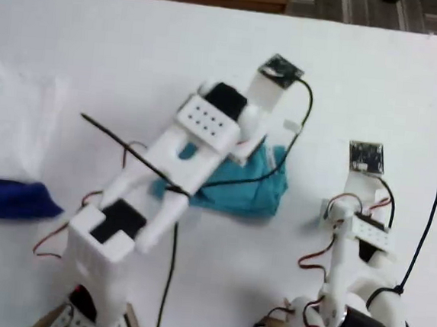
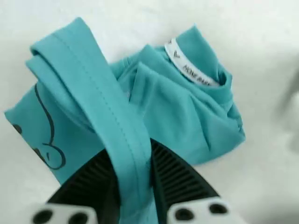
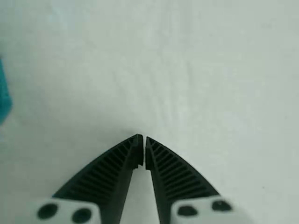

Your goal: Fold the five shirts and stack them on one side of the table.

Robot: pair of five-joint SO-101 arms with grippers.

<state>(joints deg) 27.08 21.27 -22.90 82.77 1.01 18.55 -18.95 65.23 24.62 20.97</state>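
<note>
1. Plainly, from the high view, the left arm reaches out over the table and stands above the teal shirt, which lies bunched near the middle. The right arm sits folded back on its own side, well apart from the cloth, probably to leave room. At the table's left edge lie a blue cloth and, just beyond it, a pale heap; I cannot tell whether the heap is a shirt. Counted: two arms, one teal shirt, one blue cloth and one pale heap, so fewer than five shirts can be made out.

2. In the left wrist view, the left gripper is clamped on a hemmed fold of the teal shirt, the band of cloth running up between its jaws. The rest of the shirt lies crumpled on the table with its collar turned up. Such a hold suits lifting the edge to fold it over; the fold looks unfinished.

3. In the right wrist view, the right gripper hangs over bare table, its jaws nearly together with only a slit between them and nothing in them. A teal sliver shows at the frame's edge.
</note>
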